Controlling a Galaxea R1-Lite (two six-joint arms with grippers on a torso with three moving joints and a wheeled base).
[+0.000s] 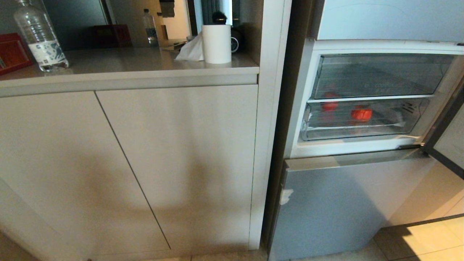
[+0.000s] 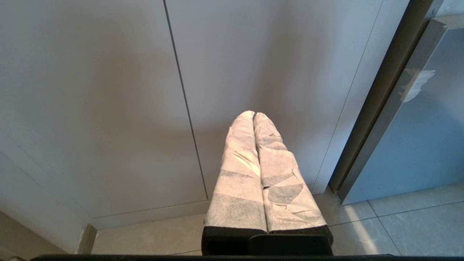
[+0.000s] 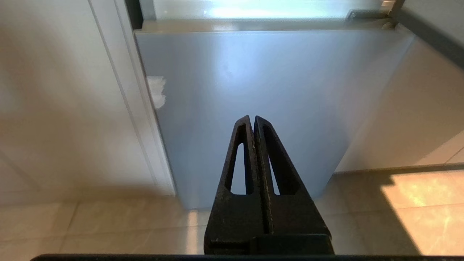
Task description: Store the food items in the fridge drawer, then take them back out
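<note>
In the head view the fridge stands open on the right. A red food item (image 1: pixel 361 114) lies inside the shallow clear fridge drawer (image 1: pixel 388 127), which is pushed in. A second red patch (image 1: pixel 330 105) shows through the plastic further left; I cannot tell whether it is another item or a reflection. My left gripper (image 2: pixel 253 115), wrapped in white cloth, is shut and empty, low in front of a cabinet door. My right gripper (image 3: pixel 252 119), black, is shut and empty, facing the silver-blue lower fridge panel (image 3: pixel 253 83). Neither gripper appears in the head view.
A deeper clear bin (image 1: pixel 380 74) sits above the drawer. The open fridge door (image 1: pixel 447 134) stands at the right edge. Left of the fridge are pale cabinets (image 1: pixel 145 163) under a counter holding a water bottle (image 1: pixel 41 36) and a white paper roll (image 1: pixel 216 43). The floor is tiled.
</note>
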